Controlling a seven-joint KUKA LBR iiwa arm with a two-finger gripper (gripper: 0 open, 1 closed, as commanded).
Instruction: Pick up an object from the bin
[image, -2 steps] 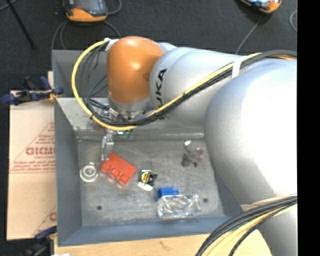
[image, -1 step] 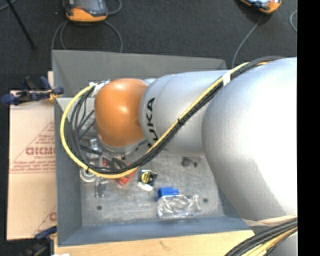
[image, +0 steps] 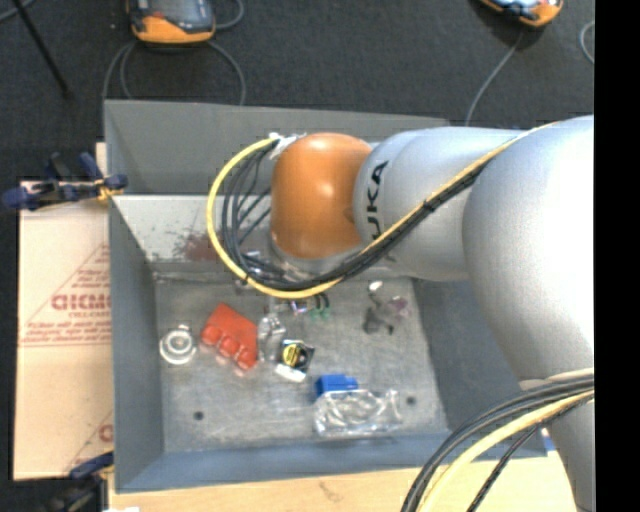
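Much bare bin floor (image: 200, 405) surrounds red block (image: 229, 337) beside the end effector (image: 270, 331).

1. The bin (image: 130, 330) is lit brightly and evenly from above, and its grey floor is plainly shown.
2. A broad, soft highlight is carried on the orange cover (image: 310, 195), and the silver arm (image: 500, 210) is washed pale along its top.
3. A soft shadow is thrown under the arm onto the far part of the floor.
4. Small glints are caught on the clear plastic bag (image: 355, 412).
5. The dark ground around the bin is left dim.
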